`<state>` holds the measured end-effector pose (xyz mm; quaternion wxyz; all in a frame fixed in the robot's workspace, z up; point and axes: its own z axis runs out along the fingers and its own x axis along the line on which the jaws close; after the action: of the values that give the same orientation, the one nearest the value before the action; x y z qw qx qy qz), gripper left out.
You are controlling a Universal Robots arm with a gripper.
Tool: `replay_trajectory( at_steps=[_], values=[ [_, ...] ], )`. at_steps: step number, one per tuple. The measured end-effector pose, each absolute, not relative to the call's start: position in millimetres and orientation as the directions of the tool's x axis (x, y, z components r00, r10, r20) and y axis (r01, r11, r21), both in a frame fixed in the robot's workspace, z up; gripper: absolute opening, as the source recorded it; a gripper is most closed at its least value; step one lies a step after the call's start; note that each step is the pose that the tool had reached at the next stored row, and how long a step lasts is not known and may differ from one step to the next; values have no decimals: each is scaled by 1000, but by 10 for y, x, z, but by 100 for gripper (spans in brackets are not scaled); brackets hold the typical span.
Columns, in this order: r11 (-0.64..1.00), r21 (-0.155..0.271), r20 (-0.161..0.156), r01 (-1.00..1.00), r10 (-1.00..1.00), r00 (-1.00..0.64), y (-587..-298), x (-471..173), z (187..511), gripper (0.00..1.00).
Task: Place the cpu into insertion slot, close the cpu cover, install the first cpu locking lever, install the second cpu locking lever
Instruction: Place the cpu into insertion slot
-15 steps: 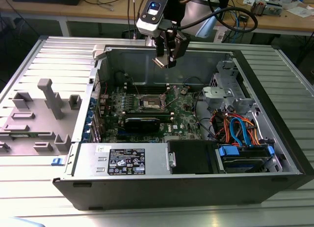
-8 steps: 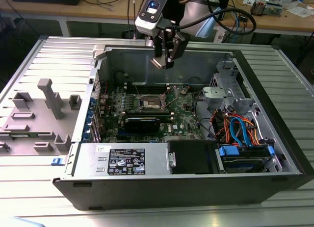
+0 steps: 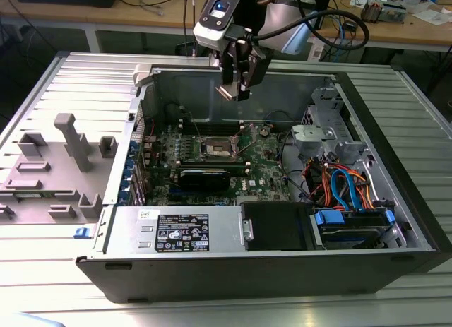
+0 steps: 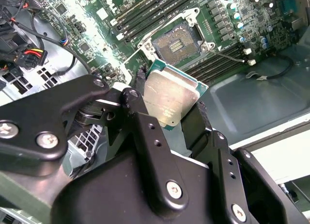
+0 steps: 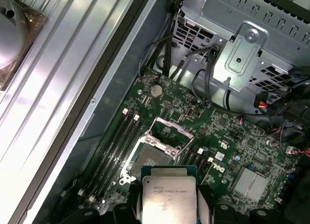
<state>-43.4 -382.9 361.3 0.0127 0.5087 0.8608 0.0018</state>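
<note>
Hand: black two-fingered hand (image 3: pixel 236 94) hangs over the open black computer case (image 3: pixel 212 274), clamped on the cpu.
Cpu: small flat square cpu with a silvery metal top (image 4: pixel 169 99) (image 5: pixel 168 200), pinched by opposite edges between the fingers (image 4: pixel 140 88), held in the air clear of the board.
Slot: dark square insertion slot with a silver rim (image 5: pixel 151 161) (image 4: pixel 177 40) on the green circuit board (image 5: pixel 232 137), below the chip, contacts exposed.
Cover: thin silver frame cpu cover (image 5: pixel 167 133) tipped up open at the slot's edge.
Case: lies on its side on the ribbed grey metal tabletop (image 3: pixel 70 80).
</note>
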Motion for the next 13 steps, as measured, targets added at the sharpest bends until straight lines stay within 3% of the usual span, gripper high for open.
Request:
replay_trajectory(
  at_steps=[13],
  values=[
    [414, 16, -20, 910, 910, -414, -3829, -434, 3613, 55]
  ],
)
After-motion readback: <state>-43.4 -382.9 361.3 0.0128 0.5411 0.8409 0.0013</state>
